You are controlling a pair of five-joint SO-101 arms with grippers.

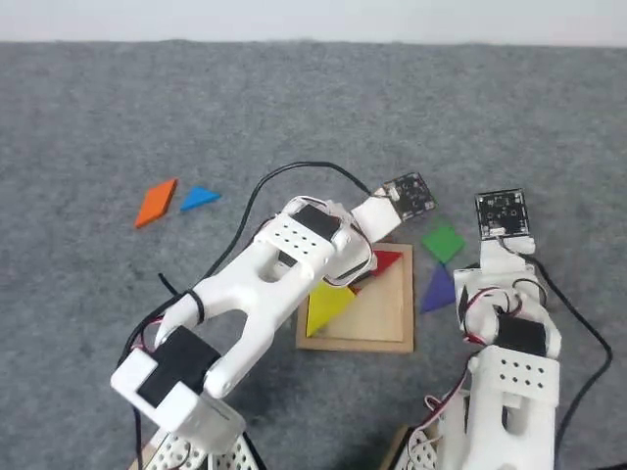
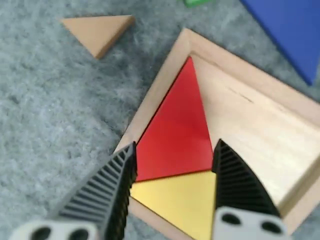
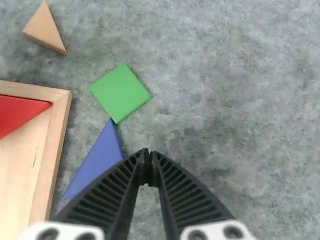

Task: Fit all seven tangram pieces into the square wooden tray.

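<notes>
Left gripper [image 2: 176, 150] open, nothing held, jaws spread to either side of the wide end of the red triangle [image 2: 180, 125]; cannot tell whether the tips touch the wood. Right gripper [image 3: 147, 152] closed on nothing, hanging over the carpet just beside the large blue triangle [image 3: 97, 160]. Judgement: the step in hand is seating the red triangle. To do it well, check that it lies flat, one edge along the rim of the tray [image 2: 152, 92], the other flush on the yellow triangle [image 2: 185, 197]. Any correction should be a light sideways push with one jaw, and any lift-off should go straight up so neither piece rides onto the rim. The tray is pale wood, square, with a low raised rim, and sits on grey carpet between the two arms. Red and yellow fill one side and meet along a straight seam with no visible gap; the rest of the floor is bare. Five pieces remain outside. The green square [image 3: 120, 92] and large blue triangle are just beside the tray, and the tan triangle [image 2: 97, 30] is near one corner. The orange parallelogram [image 1: 156, 202] and small blue triangle [image 1: 199, 198] lie well apart from it.
</notes>
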